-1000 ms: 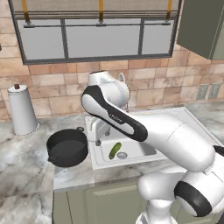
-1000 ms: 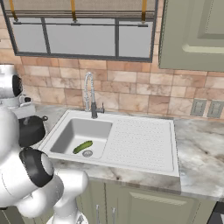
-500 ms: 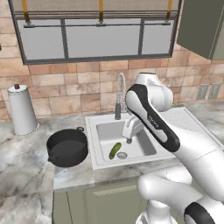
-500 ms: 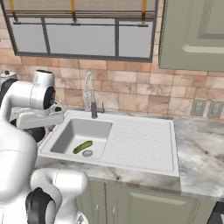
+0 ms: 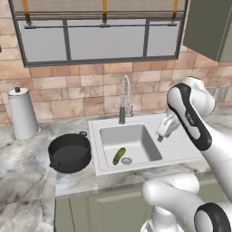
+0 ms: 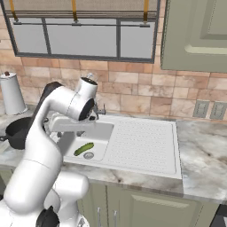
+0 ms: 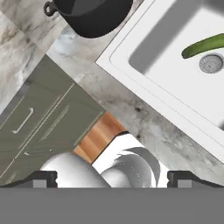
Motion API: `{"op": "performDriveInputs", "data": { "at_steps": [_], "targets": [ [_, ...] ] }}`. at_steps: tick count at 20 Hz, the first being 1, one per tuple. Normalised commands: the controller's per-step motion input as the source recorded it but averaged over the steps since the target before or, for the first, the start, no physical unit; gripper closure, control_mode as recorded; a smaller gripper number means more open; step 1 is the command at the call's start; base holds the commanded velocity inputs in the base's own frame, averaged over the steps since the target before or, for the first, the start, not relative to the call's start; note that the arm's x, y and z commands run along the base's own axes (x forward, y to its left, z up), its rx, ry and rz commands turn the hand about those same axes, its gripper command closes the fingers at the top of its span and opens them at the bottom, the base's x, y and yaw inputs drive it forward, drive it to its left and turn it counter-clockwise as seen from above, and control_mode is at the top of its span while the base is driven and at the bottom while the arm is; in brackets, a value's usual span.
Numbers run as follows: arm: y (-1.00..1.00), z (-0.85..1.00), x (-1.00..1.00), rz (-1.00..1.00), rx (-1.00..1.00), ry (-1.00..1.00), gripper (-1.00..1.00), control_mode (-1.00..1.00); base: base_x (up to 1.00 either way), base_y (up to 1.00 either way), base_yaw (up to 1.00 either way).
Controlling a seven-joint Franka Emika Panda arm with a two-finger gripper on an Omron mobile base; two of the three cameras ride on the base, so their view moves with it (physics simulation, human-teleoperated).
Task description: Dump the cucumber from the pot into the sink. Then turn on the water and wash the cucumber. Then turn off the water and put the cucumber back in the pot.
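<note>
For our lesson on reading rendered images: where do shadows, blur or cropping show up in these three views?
Left base view: soft, even light, and the cucumber casts only a faint shadow in the sink. Right base view: the arm hides part of the basin. Hand view: a dark diagonal shadow crosses the basin, the pot is cropped at the top, and nothing looks blurred.

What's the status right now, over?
Gripper open, holding nothing. Cucumber lying in the sink beside the drain, pot on the counter left of it. No water running.
</note>
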Motion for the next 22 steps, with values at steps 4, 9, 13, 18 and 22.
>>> {"op": "performDriveInputs", "data": {
  "at_steps": [4,9,13,18,22],
  "targets": [
    [-0.68,0.00,0.47,-0.10,0.06,0.00,-1.00,-1.00,0.00,0.00,0.00],
    [-0.33,0.00,0.54,-0.12,0.01,-0.06,-1.00,-1.00,0.00,0.00,0.00],
    [-0.07,-0.03,0.56,-0.11,0.00,-0.12,-1.00,-1.00,0.00,0.00,0.00],
    [-0.14,-0.02,0.64,-0.11,0.00,-0.09,-1.00,-1.00,0.00,0.00,0.00],
    [-0.14,-0.05,0.50,-0.09,0.02,-0.12,-1.00,-1.00,0.00,0.00,0.00]
  ]
}}
